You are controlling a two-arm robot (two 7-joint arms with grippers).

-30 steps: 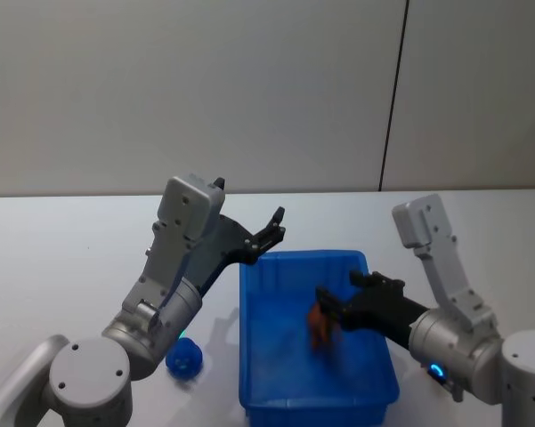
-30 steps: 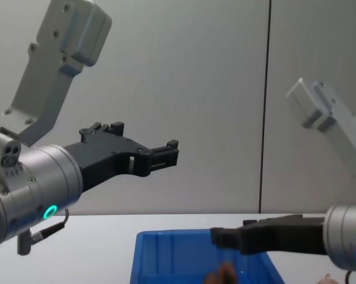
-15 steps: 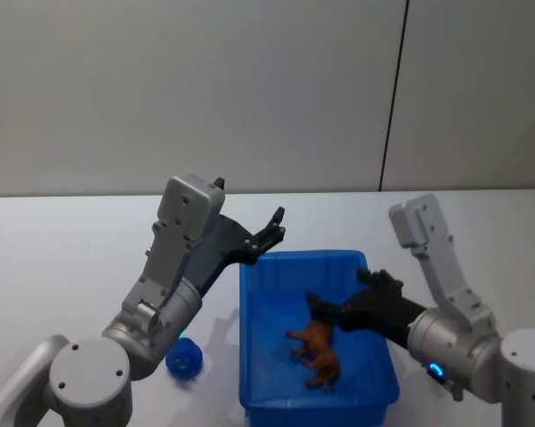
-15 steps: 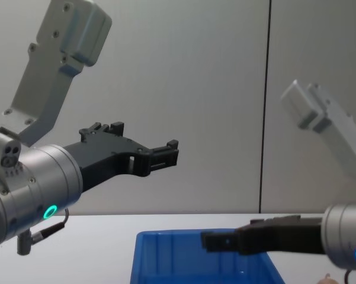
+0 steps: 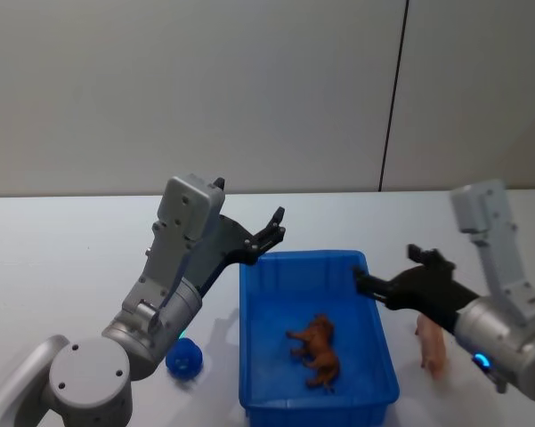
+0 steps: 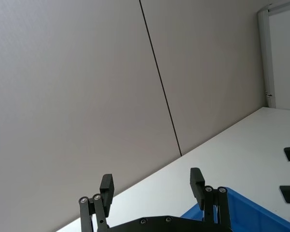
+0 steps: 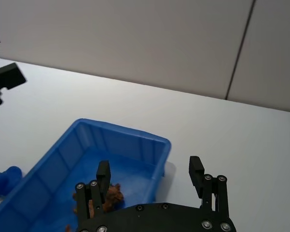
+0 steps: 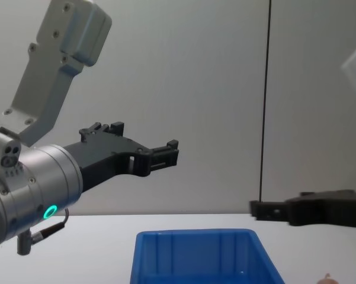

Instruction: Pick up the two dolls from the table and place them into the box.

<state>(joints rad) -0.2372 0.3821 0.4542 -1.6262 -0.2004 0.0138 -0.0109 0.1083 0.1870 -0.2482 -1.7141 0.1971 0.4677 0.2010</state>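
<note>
Two arms are up over a white desk (image 5: 62, 249). The largest item on it is the blue box (image 5: 246, 356), open-topped and straight in front of the robot.

The left gripper (image 5: 274, 228) hangs in the air by the box's far left corner, fingers spread with nothing between them. The chest view puts it well above the rim. The right gripper (image 5: 387, 269) is at the box's right rim near the far corner, fingers also wide apart and empty. From the chest it sits lower than the left one but is clear of the rim.

The head view gives both dolls. The brown doll (image 5: 317, 349) lies on the box floor toward the near side, below the right fingers and apart from them. The right wrist view looks down past those fingers onto it. The pink doll (image 5: 431, 349) is on the desk just outside the box's right wall, under the right arm. The chest view catches it as just a pale tip at the bottom edge, plus the box's far wall.

A small blue toy (image 5: 185, 358) sits on the desk left of the box.
</note>
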